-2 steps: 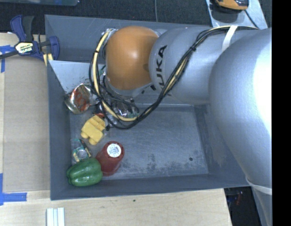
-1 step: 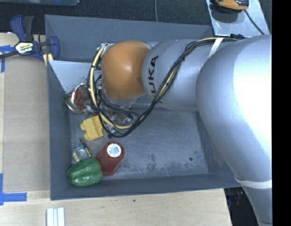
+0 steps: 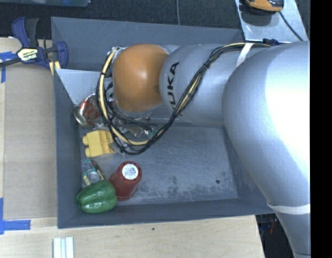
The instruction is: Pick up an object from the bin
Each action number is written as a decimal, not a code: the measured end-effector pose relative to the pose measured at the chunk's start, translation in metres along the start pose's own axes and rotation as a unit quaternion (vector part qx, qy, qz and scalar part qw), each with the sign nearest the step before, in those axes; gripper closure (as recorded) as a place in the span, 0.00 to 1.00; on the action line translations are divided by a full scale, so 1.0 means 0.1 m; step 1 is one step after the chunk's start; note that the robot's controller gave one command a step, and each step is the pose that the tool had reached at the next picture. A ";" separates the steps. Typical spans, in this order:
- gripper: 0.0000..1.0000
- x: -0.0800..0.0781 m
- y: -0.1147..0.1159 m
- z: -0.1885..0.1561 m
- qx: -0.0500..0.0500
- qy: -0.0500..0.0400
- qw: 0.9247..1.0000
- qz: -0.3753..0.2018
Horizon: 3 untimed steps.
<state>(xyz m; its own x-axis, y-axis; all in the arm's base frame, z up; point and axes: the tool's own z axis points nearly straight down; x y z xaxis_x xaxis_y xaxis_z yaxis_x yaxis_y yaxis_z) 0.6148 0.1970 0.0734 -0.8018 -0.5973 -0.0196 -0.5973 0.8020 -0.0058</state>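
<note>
Grey sheet metal forms the bin (image 3: 198, 165), and its floor is bare across the middle and right. All loose things lie along the left wall.

1. At the far left, towards the back, we see a shiny silver-and-red thing (image 3: 86, 112); we cannot tell what kind it is.
2. Near the front left corner lies a green toy bell pepper (image 3: 96, 198). A small pale item (image 3: 92, 173) lies just behind it and is too small to identify.
3. Between these two groups sits a yellow studded block (image 3: 99, 143).
4. A dark red cylinder with a white cap (image 3: 125, 179) touches the right side of the pepper.
5. The orange wrist cover (image 3: 136, 77) hangs low over the back left of the bin. Cables (image 3: 123, 138) beneath it reach down just beside the yellow block.
6. The silver arm (image 3: 252, 101) fills the right.

Status of the task, as we judge it:

- The jaws are hidden under the orange cover, so we cannot tell whether they are apart or together.
- No thing is seen held or raised; every thing rests on the floor.
- The wrist stands nearest the yellow block and the shiny thing, so the reach into the bin appears done.
- Closing on one thing and lifting it clear are not yet shown as done.
</note>
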 end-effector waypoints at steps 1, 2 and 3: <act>1.00 0.00 0.00 0.00 0.000 0.000 1.000 0.000; 1.00 0.01 0.01 -0.30 -0.001 0.003 1.000 0.001; 1.00 0.00 0.00 -0.65 -0.001 0.001 1.000 0.002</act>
<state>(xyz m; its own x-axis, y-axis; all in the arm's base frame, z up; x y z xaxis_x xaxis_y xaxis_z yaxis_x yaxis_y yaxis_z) 0.6137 0.1968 0.1384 -0.8039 -0.5945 -0.0176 -0.5945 0.8041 -0.0044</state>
